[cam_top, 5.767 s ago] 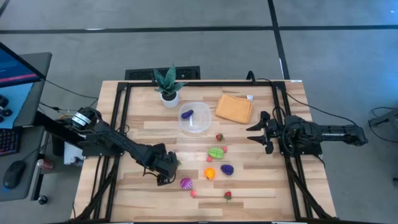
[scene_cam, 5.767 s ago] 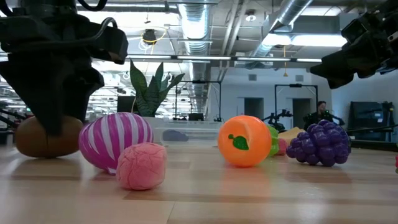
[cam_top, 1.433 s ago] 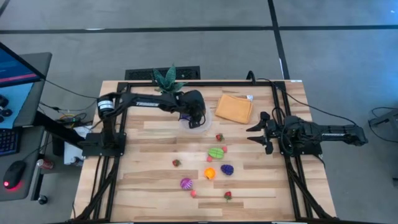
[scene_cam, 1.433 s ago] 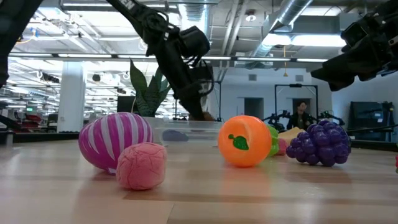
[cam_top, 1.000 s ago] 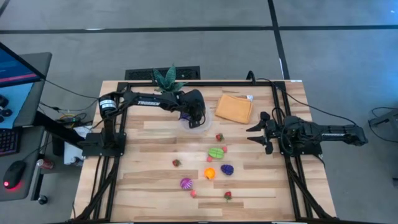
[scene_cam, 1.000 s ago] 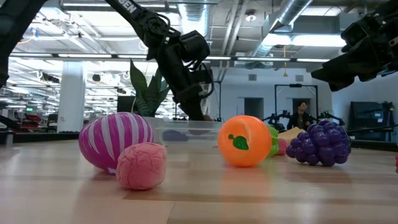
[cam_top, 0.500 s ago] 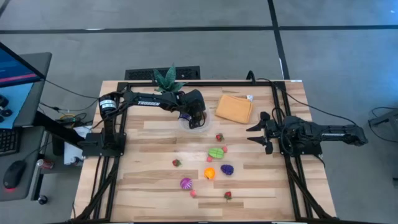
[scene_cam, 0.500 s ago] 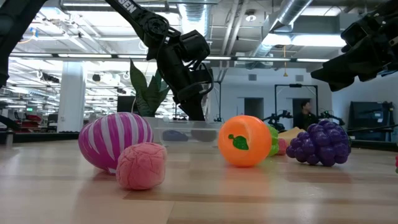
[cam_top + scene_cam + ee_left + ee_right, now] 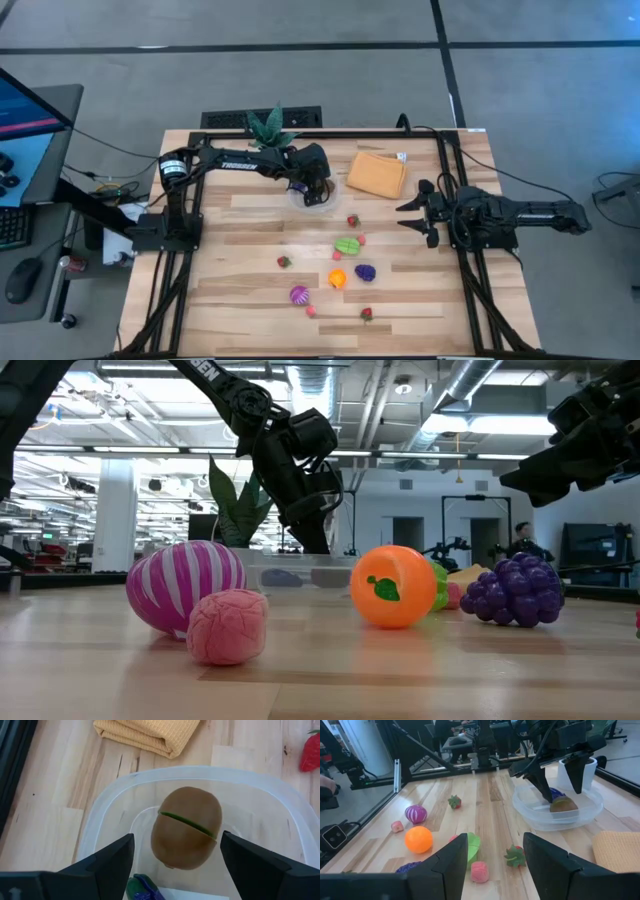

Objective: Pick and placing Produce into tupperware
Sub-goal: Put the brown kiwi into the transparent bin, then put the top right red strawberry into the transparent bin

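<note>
My left gripper (image 9: 320, 188) hangs open over the clear tub (image 9: 300, 205), fingers pointing down into it. A brown kiwi (image 9: 186, 827) lies on the tub's floor between the two fingers (image 9: 105, 862), clear of both. A purple eggplant (image 9: 142, 890) also lies in the tub. More produce lies on the table: a green piece (image 9: 347, 245), an orange (image 9: 337, 279), purple grapes (image 9: 365, 272), a striped magenta piece (image 9: 299, 294) and strawberries (image 9: 352, 220). My right gripper (image 9: 402, 216) waits open near the right edge, above the table.
A folded orange cloth (image 9: 376, 173) lies just right of the tub, and a potted plant (image 9: 270, 135) stands at the far edge, left of it. Black frame rails run along the table's sides. Bare wood shows on the near left part of the table.
My left gripper, which held the brown kiwi just above the tub a second ago, has opened and let it go. The kiwi now lies on the tub's floor. The arm has stayed over the tub.
</note>
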Action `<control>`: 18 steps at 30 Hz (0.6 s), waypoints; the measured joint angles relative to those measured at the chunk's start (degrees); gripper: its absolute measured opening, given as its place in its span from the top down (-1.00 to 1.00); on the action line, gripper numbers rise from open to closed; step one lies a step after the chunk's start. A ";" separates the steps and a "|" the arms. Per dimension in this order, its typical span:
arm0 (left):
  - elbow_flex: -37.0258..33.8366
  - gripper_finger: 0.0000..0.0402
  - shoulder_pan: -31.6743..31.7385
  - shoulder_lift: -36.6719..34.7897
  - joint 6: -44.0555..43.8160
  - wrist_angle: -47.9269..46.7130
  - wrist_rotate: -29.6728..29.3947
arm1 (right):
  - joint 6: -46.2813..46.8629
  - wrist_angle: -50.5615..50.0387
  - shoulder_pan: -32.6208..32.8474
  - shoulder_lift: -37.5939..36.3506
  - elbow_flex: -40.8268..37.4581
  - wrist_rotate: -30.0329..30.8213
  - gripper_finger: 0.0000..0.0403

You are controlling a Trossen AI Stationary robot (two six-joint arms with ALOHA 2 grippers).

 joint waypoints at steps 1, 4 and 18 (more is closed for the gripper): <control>0.00 -0.43 0.01 -0.01 0.17 -0.01 0.00 | 0.00 0.02 0.00 0.01 0.00 0.01 -0.08; 0.00 -0.43 -0.01 -0.01 0.33 -0.01 -0.02 | 0.00 0.02 0.00 0.01 0.00 0.00 -0.08; 0.11 -0.43 -1.28 -11.53 -1.41 -8.94 -0.04 | 0.36 0.02 0.00 0.01 0.00 0.01 -0.08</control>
